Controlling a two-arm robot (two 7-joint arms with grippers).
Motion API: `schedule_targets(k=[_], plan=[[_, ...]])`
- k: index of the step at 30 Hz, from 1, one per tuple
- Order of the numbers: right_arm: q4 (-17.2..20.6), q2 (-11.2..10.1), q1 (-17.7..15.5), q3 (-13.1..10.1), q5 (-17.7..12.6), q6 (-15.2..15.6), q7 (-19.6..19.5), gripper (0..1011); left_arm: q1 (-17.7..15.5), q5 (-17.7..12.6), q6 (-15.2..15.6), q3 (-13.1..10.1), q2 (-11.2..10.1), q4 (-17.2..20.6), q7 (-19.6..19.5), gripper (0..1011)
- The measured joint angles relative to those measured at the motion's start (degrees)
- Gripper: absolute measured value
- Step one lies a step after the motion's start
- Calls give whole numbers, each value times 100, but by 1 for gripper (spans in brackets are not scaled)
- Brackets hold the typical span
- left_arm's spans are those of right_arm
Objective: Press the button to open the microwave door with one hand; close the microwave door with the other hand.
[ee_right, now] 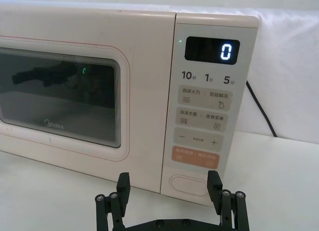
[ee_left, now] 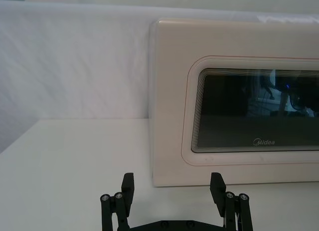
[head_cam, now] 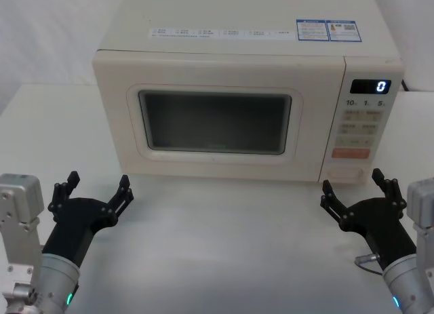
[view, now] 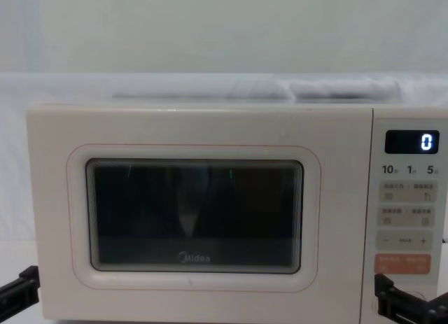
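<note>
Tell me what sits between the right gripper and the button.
Nothing: in the head view only bare white table separates the open right gripper from the button; the right wrist view shows the same.

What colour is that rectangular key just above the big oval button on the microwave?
Orange, with pale markings. The rectangular key shows best in the right wrist view, directly above the cream button.

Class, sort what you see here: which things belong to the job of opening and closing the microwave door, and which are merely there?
Belong to the job:
the button, at the foot of the keypad panel
the microwave door, shut
right gripper, open, near the button
left gripper, open, before the door's left end

Merely there:
orange key
digital display reading 0
power cable
white table
</note>
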State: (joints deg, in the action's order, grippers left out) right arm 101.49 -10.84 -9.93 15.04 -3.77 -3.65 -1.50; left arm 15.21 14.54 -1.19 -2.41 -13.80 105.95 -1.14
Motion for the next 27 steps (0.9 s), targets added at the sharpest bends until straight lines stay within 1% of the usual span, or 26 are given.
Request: schedule_targets(k=[25,27], plan=[[0,0,0,0,0,0,0,1002,0,0,0,0,0,0,0,1001],[0,0,0,0,0,0,0,983,0,0,0,0,0,0,0,1001]])
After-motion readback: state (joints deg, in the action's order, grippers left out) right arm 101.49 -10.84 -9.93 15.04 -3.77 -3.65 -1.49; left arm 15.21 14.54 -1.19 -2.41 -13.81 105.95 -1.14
